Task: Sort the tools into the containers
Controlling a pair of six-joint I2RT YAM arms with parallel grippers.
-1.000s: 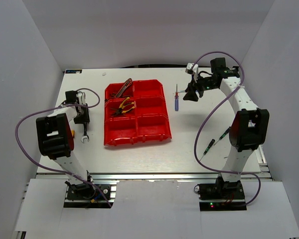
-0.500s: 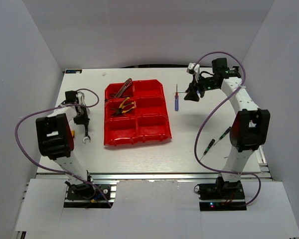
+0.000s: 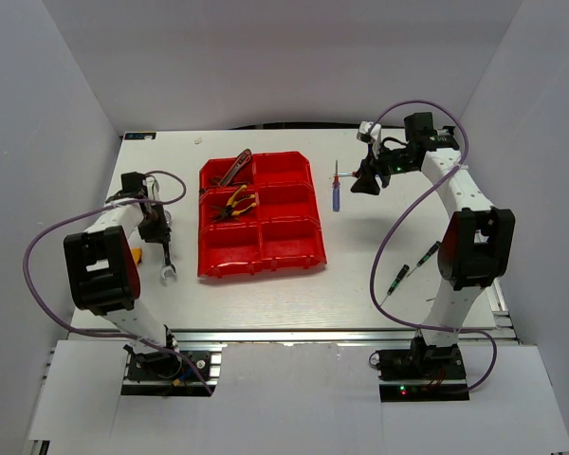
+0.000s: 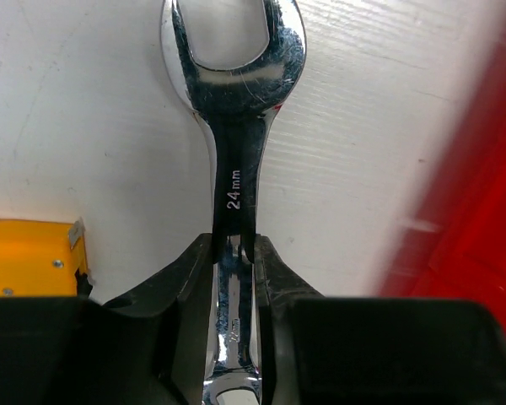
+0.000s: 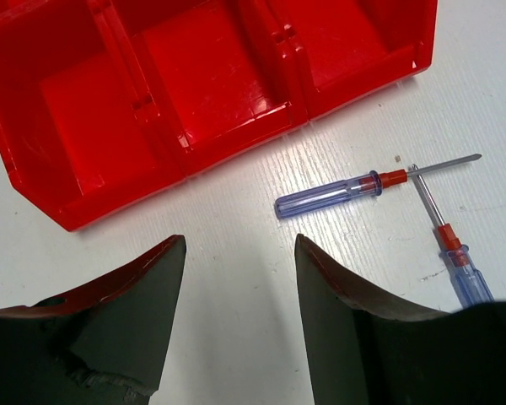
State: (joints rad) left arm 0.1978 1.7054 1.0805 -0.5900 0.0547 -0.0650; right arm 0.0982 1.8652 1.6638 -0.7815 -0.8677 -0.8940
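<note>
left hand (image 4: 234,250) clamps silver wrench (image 4: 234,181) | right hand (image 5: 240,295) open | red bins (image 3: 294,248): yellow-handled pliers (image 3: 235,202) middle-left, red-black-handled pliers (image 3: 235,167) far-left

The bin block (image 3: 289,242) sits mid-way across the table (image 3: 266,294), with the wrench (image 3: 167,270) to its left and the crossed screwdrivers (image 3: 336,194) to its right. One pair of pliers (image 3: 233,168) lies in the far-left compartment, and a second pair (image 3: 235,203) lies in the middle-left one.
</note>
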